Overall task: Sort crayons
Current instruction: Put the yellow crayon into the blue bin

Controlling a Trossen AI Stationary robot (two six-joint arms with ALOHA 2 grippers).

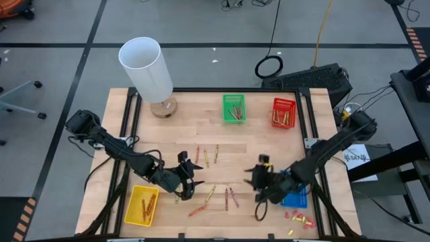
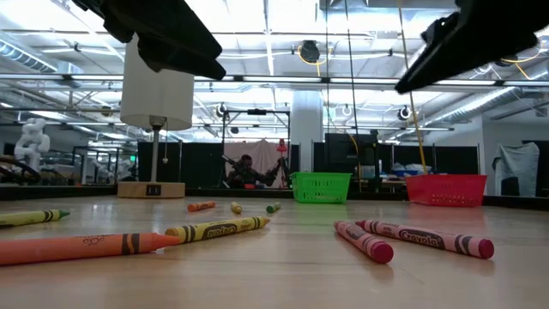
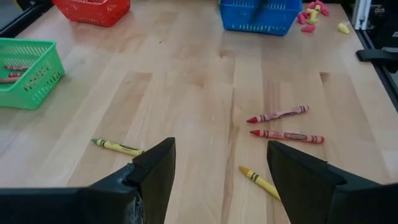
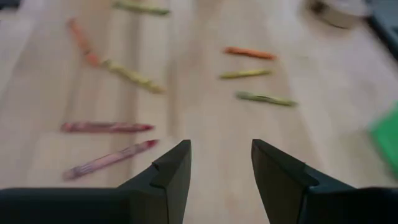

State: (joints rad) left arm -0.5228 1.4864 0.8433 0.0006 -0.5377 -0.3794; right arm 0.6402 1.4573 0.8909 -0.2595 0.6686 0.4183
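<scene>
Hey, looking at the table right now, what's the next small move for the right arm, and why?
Probably ease the right gripper forward and down toward the two red crayons. Its fingers stand open with nothing between them, those crayons lie loose on the wood just ahead of it, and the left gripper, also open, hovers over other crayons, so the two shouldn't clash.

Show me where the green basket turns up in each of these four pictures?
High view: green basket at the table's far edge, middle.
Low view: green basket in the background, centre.
Left wrist view: green basket at the left edge.
Right wrist view: only a green blur at the right edge, unclear.
Shared landmark: the red basket stands beside it.
</scene>
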